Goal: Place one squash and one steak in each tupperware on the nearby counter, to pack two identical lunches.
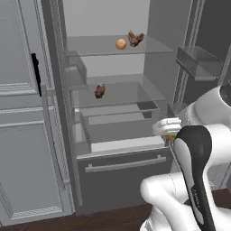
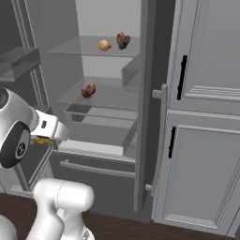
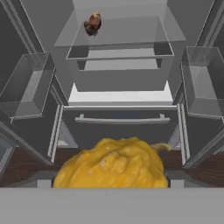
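In the hand (image 3: 111, 186), half-hidden yellow squash (image 3: 111, 164)

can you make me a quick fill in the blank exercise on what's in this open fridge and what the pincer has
1. The pincer is shut on the yellow ____.
2. On the top shelf, an orange squash lies beside a ____.
3. The second steak lies alone on the ____ shelf.
4. The fridge door stands ____.

Missing words: squash; steak; middle; open
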